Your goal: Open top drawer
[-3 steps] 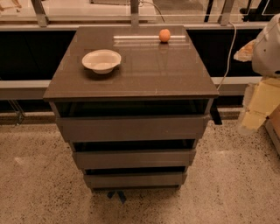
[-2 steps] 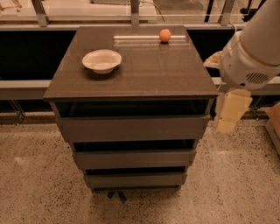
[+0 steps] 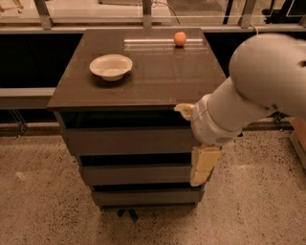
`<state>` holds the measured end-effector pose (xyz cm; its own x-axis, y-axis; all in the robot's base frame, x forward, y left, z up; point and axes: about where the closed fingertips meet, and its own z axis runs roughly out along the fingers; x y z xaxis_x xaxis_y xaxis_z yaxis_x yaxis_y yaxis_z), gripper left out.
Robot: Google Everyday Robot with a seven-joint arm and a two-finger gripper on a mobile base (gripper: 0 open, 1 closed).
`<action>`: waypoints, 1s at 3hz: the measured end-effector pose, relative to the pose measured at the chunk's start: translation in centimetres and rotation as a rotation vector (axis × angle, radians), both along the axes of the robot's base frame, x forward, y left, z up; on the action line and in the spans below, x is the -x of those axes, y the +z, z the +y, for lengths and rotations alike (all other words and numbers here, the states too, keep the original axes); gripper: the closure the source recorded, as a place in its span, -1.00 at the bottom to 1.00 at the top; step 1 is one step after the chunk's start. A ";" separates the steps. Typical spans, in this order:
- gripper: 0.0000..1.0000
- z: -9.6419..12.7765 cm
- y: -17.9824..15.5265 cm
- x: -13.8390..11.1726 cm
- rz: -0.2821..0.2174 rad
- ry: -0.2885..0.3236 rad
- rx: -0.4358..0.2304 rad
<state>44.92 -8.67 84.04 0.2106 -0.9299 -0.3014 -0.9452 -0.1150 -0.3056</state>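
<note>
Cream-coloured, the gripper [image 3: 204,165] hangs in front of the right end of the lower drawer fronts; clenched or released, I cannot tell. Just up and to its left runs the top drawer [image 3: 124,141], its right end hidden behind the white arm [image 3: 248,91]. Further back sit a bowl [image 3: 111,66] and an orange ball [image 3: 180,38].

A speckled terrazzo floor [image 3: 43,206] spreads under warm, dim light, and a dark brown cabinet [image 3: 158,79] stands in the middle with a pale streak of light reflected on its glossy top. Behind it a dark wall panel [image 3: 28,57] runs below a glazed strip with metal posts [image 3: 147,13], and a grey ledge [image 3: 24,98] crosses at left. The gripper [image 3: 204,165] hangs at the cabinet's front right corner.
</note>
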 end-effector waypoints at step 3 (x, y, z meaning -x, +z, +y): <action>-1.00 2.5 -4.8 -2.1 -0.066 -0.026 -0.125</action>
<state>47.03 -6.19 79.21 0.2099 -0.8916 -0.4013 -0.9246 -0.0475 -0.3779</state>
